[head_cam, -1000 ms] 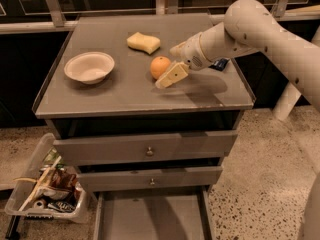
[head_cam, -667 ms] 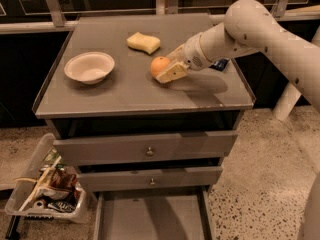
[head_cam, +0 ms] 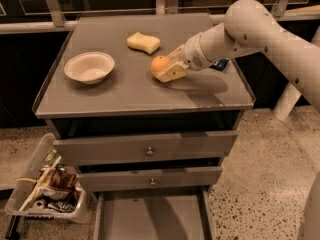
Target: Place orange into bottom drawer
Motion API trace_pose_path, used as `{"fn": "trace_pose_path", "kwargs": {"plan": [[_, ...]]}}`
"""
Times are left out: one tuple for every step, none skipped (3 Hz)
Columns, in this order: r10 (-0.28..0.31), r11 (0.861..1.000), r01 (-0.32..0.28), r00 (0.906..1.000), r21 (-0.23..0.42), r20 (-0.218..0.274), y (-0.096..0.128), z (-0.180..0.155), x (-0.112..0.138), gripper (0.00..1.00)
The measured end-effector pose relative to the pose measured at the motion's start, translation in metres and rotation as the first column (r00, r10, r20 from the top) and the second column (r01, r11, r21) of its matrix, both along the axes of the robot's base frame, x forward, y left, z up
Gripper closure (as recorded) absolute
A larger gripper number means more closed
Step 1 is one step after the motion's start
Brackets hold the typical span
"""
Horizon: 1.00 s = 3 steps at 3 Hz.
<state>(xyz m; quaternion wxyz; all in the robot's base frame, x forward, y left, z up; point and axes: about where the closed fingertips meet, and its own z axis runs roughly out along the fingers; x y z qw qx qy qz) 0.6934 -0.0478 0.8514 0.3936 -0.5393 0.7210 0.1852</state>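
The orange (head_cam: 159, 64) sits on the grey cabinet top (head_cam: 125, 93), right of centre. My gripper (head_cam: 169, 64) reaches in from the right, its pale fingers (head_cam: 171, 73) on either side of the orange and closed against it. The orange still rests on the top. The bottom drawer (head_cam: 150, 218) is pulled out at the foot of the cabinet, and its grey floor is bare where it shows.
A white bowl (head_cam: 89, 67) stands at the left of the top and a pale yellow sponge (head_cam: 143, 42) at the back. A blue item (head_cam: 220, 63) lies behind my arm. A clear bin of rubbish (head_cam: 47, 194) stands on the floor at the left. The two upper drawers are shut.
My gripper has closed on the orange and the near finger has swung in against it. The orange has stayed in place.
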Motion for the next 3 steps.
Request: {"fn": "trace_pose_path", "kwargs": {"plan": [[0.0, 1.0, 0.0, 1.0, 0.0, 0.0, 0.0, 0.0, 0.0, 1.0], [0.013, 1.0, -0.013, 0.9998, -0.007, 0.013, -0.003, 0.009, -0.009, 1.0], [0.035, 0.999, -0.035, 0.9988, -0.011, 0.034, -0.013, 0.031, -0.035, 1.0]]}}
